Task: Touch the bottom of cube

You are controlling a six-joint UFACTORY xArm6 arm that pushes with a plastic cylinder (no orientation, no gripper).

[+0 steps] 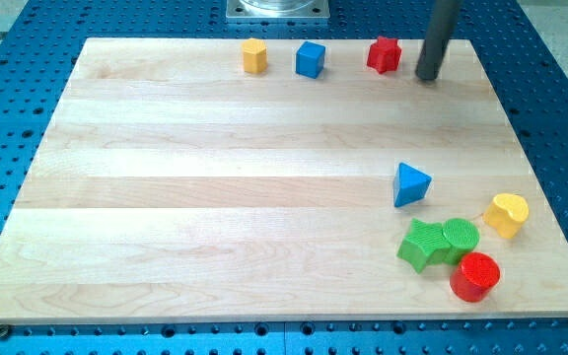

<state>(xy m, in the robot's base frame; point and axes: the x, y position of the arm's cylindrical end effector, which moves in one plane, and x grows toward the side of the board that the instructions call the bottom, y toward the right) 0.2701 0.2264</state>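
The blue cube (310, 59) sits near the view's top edge of the wooden board (215, 197), between a yellow hexagonal block (254, 55) on its left and a red star-shaped block (385, 54) on its right. My tip (427, 76) is at the view's top right, just right of the red star and well to the right of the blue cube, touching no block.
A blue triangular block (410, 184) lies at the right middle. At the view's bottom right sit a yellow block (506, 214), a green star-like block (423, 245), a green cylinder (460, 237) and a red cylinder (475, 276). The robot base plate (277, 10) is at the top.
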